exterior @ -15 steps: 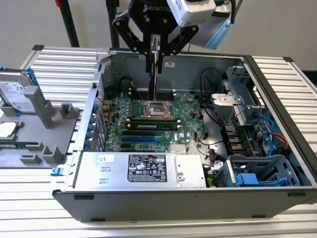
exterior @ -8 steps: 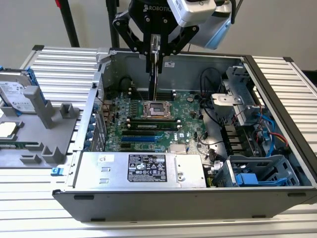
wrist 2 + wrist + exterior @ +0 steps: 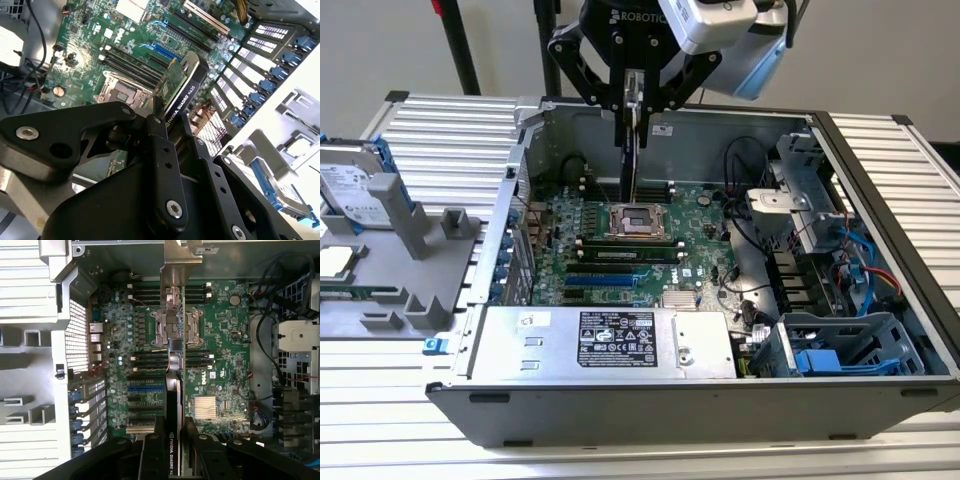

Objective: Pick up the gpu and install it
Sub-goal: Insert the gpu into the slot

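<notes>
My tool (image 3: 633, 108) is pinching the gpu (image 3: 633, 165) near its middle. The card hangs lengthwise and edge-on inside the open case (image 3: 880, 150), above the motherboard (image 3: 705, 225) and not touching it. In the exterior view it hangs over the socket (image 3: 638, 220), near the back wall, and the slots (image 3: 610, 272) lie closer to the camera.

In the second wrist view the gpu (image 3: 182, 85) shows both its black cover and its green face, clamped between the fingers (image 3: 161, 145). The hold looks square, with no visible tilt in the jaws. In the first wrist view the gpu (image 3: 172, 440) lines up over the socket (image 3: 175, 327) and sits beside the blue slot (image 3: 145, 388), not above it.

I judge the step in hand to be the carry toward a slot, with seating not yet begun. To do it well I would:

- hold the card high enough to clear the socket frame and the memory stick (image 3: 625, 243);
- move slowly so the card does not swing in the pinch;
- check from both wrist views that the card runs parallel to the slot before any descent.

I cannot tell which edge carries the contacts, so I would confirm that first. The loose cables (image 3: 750, 165) towards the exterior view's right are well apart from the card.
</notes>
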### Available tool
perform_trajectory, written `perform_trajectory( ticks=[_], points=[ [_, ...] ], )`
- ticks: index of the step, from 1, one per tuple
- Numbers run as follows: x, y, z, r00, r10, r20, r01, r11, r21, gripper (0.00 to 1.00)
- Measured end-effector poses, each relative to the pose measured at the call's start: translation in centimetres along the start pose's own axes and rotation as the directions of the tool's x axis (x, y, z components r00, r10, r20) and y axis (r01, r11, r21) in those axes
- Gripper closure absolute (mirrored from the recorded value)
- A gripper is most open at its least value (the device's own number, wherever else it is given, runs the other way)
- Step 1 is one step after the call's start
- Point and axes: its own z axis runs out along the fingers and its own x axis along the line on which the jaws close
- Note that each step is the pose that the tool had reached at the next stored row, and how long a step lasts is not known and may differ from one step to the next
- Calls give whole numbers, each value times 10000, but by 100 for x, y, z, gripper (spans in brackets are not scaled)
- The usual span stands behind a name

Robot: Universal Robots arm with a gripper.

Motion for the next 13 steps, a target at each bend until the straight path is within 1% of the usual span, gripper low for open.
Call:
perform_trajectory(
  ticks=[13],
  points=[
    [0,0,0,9990,-457,-10,457,9990,-9,100]
  ],
)
